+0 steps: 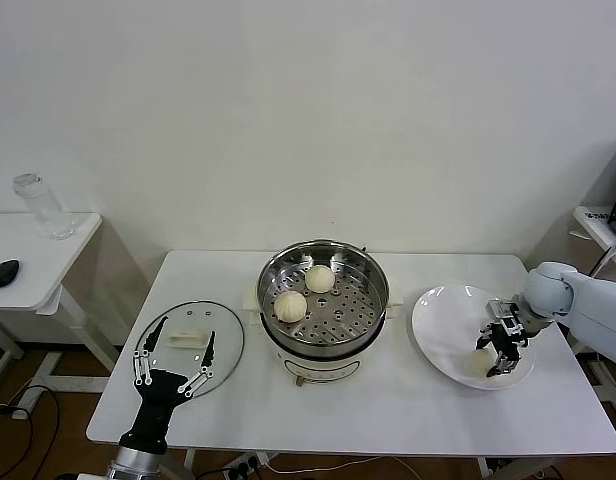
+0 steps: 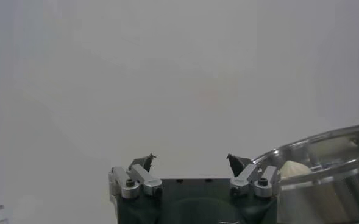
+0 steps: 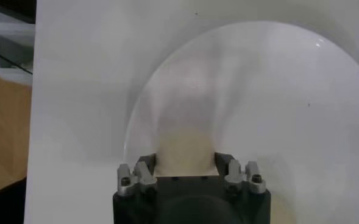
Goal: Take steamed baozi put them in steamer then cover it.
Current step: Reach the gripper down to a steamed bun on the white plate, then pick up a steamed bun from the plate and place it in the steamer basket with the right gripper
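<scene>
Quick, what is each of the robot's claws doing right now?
Left gripper: open, empty, over the cover.
Right gripper: around a baozi on the plate; whether it has shut cannot be told.

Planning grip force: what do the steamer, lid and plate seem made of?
Steamer: polished metal, likely stainless steel; mirror-bright wall, perforated floor. Lid: clear glass, as the table shows through, with a white, probably plastic handle. Plate: glossy white, ceramic or melamine; cannot tell.

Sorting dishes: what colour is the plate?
White, plain; the head view shows the plate best.
</scene>
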